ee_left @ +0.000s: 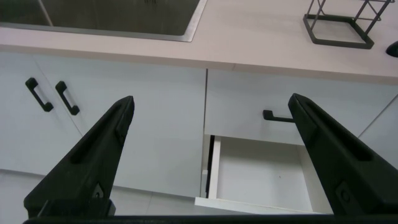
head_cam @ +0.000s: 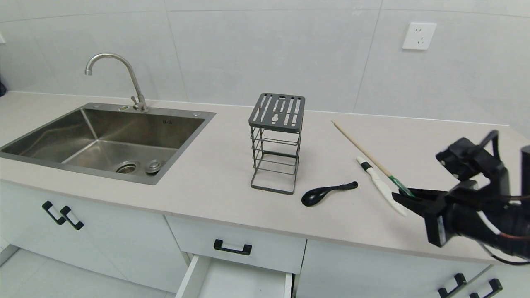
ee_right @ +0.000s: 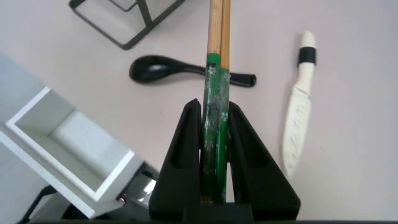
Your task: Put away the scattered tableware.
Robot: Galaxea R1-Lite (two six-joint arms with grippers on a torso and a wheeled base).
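1. Head view shows one bit of print: a small dark mark on the back wall of the sink [head_cam: 136,126], too small for us to read.
2. We count two chopsticks [head_cam: 368,155] lying together as a pair, one black spoon [head_cam: 327,192] and one white knife [head_cam: 379,182] with a black band. There is also one grey wire rack [head_cam: 276,142]. All of these but the chopsticks are on the counter [head_cam: 207,174], right of the sink.
3. We also count one faucet [head_cam: 134,82], one wall outlet [head_cam: 419,36] and one open drawer [head_cam: 244,281] below the counter's front edge.
4. We see the right gripper [head_cam: 403,198] come in low from the right over the counter's front. Its fingers [ee_right: 183,155] are clamped narrowly on the green ends of the chopsticks. The bare wooden ends point away toward the wall, and we cannot tell whether they touch the counter.
5. We see the knife's blade end just beside those fingers, and the spoon between the knife and the rack, apart from both.
6. We find the left gripper [ee_left: 211,106] just above counter height, facing the cabinet fronts and the open drawer. Its fingers [ee_left: 93,162] are spread wide with nothing between them.
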